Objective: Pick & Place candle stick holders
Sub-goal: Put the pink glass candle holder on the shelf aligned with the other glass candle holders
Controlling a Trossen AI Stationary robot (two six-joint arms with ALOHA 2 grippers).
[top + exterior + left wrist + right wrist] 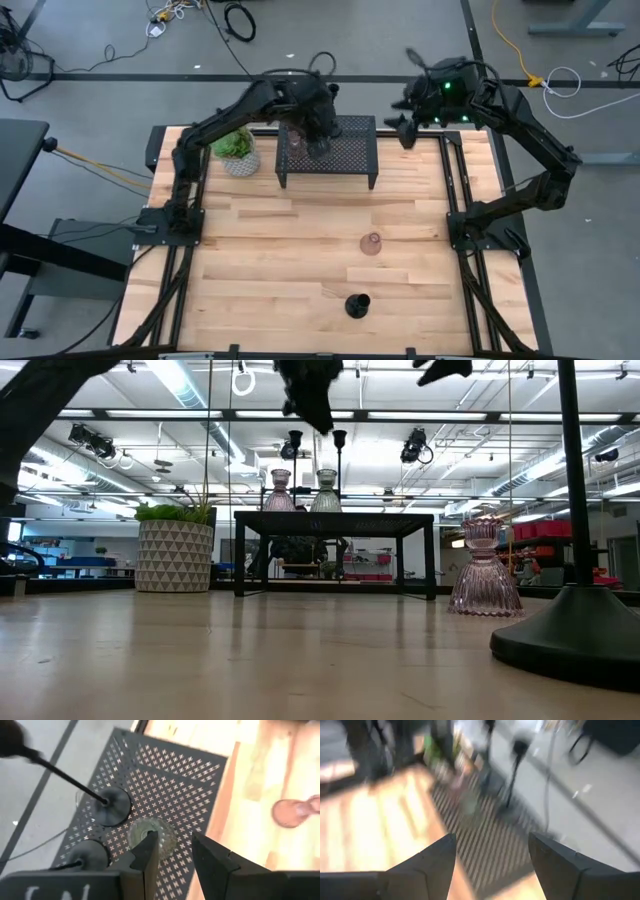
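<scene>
On the black mesh rack [345, 155] stand two slim black stems [294, 455] [339, 452], a pinkish glass cup [280, 490] and an olive glass cup [167, 834], each on its base. My left gripper [175, 840] hangs open above the olive cup [326, 490], fingers pointing down and clear of it. My right gripper [403, 130] is open and empty in the air off the rack's far right corner. A second pinkish cup [371, 243] stands mid-table. A third black stem [357, 304] stands near the front edge.
A green plant in a white patterned pot [237, 148] stands left of the rack. Bare wooden table top [270, 260] lies between the rack and the front edge. Black arm frames [180, 230] run along the table's left and right sides.
</scene>
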